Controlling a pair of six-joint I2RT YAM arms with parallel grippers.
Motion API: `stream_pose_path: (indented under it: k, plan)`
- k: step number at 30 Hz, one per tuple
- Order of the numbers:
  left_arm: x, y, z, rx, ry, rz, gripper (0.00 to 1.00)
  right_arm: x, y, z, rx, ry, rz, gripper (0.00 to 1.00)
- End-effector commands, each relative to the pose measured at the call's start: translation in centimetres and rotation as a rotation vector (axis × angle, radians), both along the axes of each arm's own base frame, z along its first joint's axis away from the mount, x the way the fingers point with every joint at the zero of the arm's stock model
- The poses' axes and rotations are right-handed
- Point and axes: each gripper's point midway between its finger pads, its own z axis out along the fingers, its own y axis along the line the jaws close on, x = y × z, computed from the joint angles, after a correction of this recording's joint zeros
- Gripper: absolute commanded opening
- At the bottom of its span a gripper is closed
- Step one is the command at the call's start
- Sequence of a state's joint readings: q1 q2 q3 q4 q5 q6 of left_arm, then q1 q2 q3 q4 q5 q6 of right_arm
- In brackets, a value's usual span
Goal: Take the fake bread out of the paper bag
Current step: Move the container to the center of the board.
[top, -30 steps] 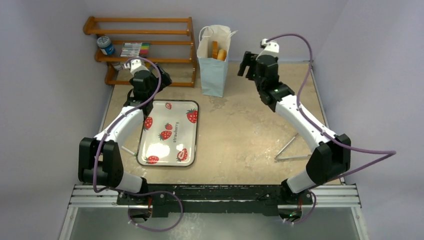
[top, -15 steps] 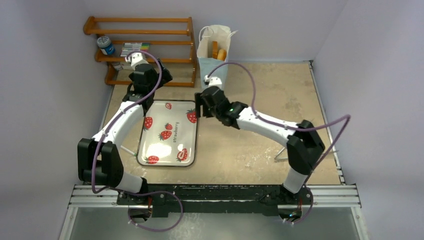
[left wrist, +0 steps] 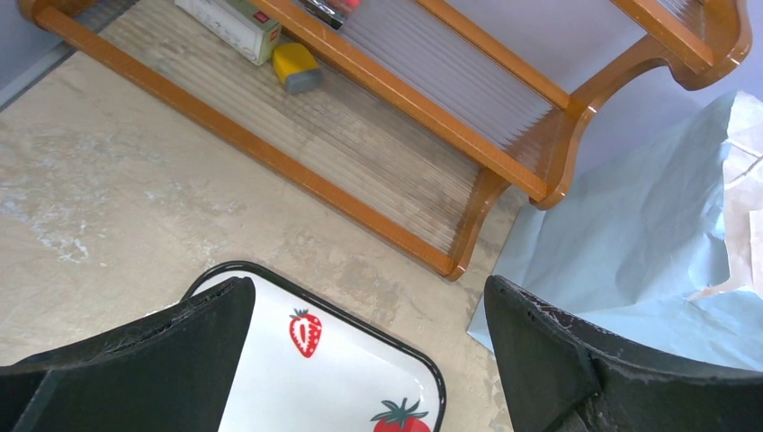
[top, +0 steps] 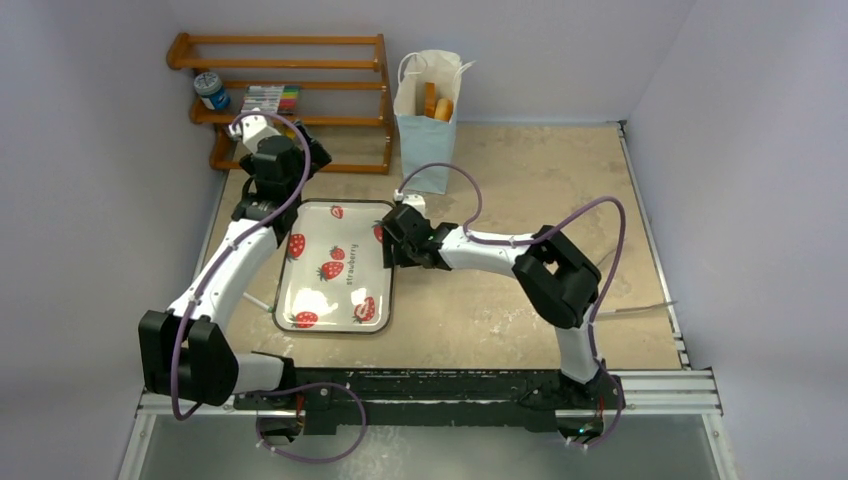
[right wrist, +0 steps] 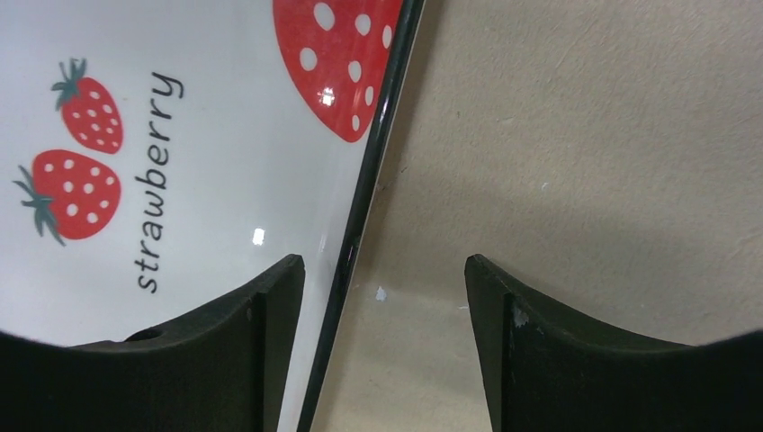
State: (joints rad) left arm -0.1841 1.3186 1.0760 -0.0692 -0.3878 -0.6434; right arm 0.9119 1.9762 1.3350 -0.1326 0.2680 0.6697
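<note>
The light blue paper bag (top: 426, 125) stands upright at the back of the table. Golden-brown fake bread pieces (top: 437, 105) stick up inside its open top. The bag's blue side also shows in the left wrist view (left wrist: 630, 225). My left gripper (top: 297, 152) is open and empty, above the tray's far left corner, in front of the shelf. My right gripper (top: 392, 240) is open and empty, low over the right edge of the strawberry-print tray (top: 310, 275). In the right wrist view the tray's black rim (right wrist: 360, 216) runs between my open jaws.
A wooden shelf rack (top: 290, 95) stands at the back left with a small jar (top: 211, 90) and a marker box (top: 270, 98). Walls close in the table on the left, back and right.
My right arm has swung from beside the bag at the back right down to the tray's right edge. My left gripper has shifted slightly left.
</note>
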Motion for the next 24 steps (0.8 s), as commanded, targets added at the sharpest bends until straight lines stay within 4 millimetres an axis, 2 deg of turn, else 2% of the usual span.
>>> stream_pose_path:
  k: [1, 4, 10, 15, 19, 24]
  plan:
    - [-0.5, 0.9, 2.0, 0.000, -0.061, 0.047, 0.99, 0.0, 2.3, 0.4, 0.047, -0.001, 0.008, 0.67]
    - [-0.4, 1.0, 2.1, -0.006, -0.070, 0.053, 0.99, -0.2, 2.8, -0.7, 0.013, 0.015, 0.014, 0.60]
    - [-0.7, 1.4, 2.7, -0.018, -0.098, 0.080, 0.99, -0.7, 2.5, -2.5, -0.060, 0.050, 0.008, 0.35]
    - [-1.1, 1.6, 3.2, -0.031, -0.121, 0.093, 0.99, -2.2, 1.2, -3.5, -0.087, 0.099, -0.027, 0.01]
    - [-1.2, 1.6, 3.3, -0.044, -0.130, 0.098, 0.99, -3.7, -0.6, -3.8, -0.094, 0.141, -0.078, 0.00]
    - [-1.3, 1.8, 3.6, -0.060, -0.141, 0.116, 0.98, -6.3, -4.8, -2.3, -0.091, 0.179, -0.191, 0.00]
